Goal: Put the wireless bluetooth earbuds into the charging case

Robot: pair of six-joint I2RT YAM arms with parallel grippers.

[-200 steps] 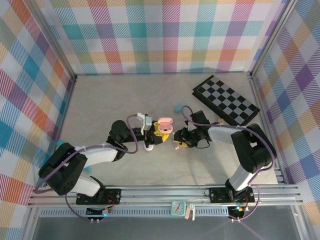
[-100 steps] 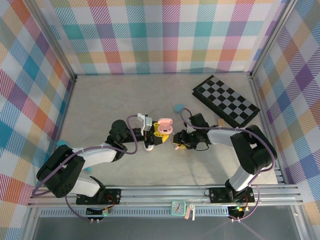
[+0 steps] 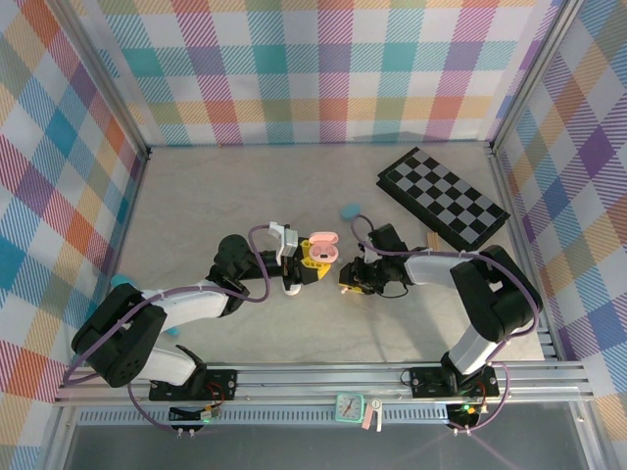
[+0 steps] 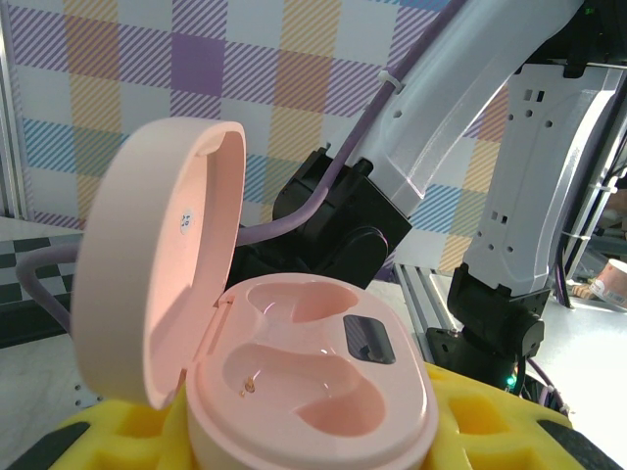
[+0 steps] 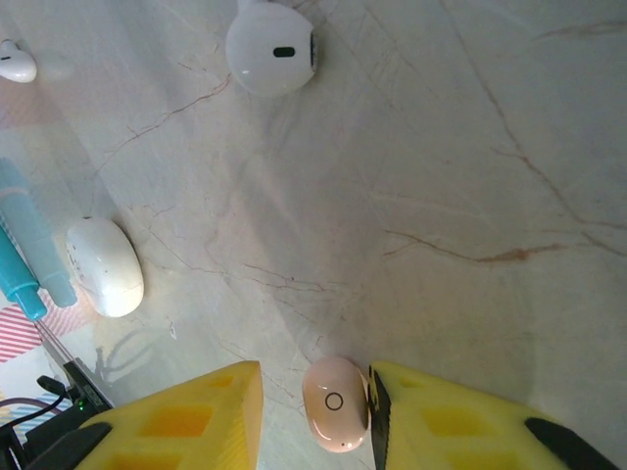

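Note:
My left gripper (image 3: pixel 310 258) is shut on the pink charging case (image 3: pixel 320 242), holding it above the table. In the left wrist view the case (image 4: pixel 313 392) sits between yellow pads (image 4: pixel 490 416); its lid (image 4: pixel 157 274) stands open and both sockets are empty. My right gripper (image 3: pixel 349 280) is down at the table just right of it. A pink earbud (image 5: pixel 335 403) lies on the marble between the yellow fingers (image 5: pixel 186 416) of the right gripper (image 5: pixel 315 394). The right finger touches the bud, and a gap shows on the left side.
A white oval case (image 5: pixel 271 47), a small white earbud (image 5: pixel 17 61) and another white oval piece (image 5: pixel 105 266) lie on the table beyond the right gripper. A teal piece (image 3: pixel 350 210) and a folded chessboard (image 3: pixel 443 196) lie at the back right.
The right gripper's jaws have narrowed around the pink earbud and the gripper has edged slightly left. The left arm and the pink case have not moved.

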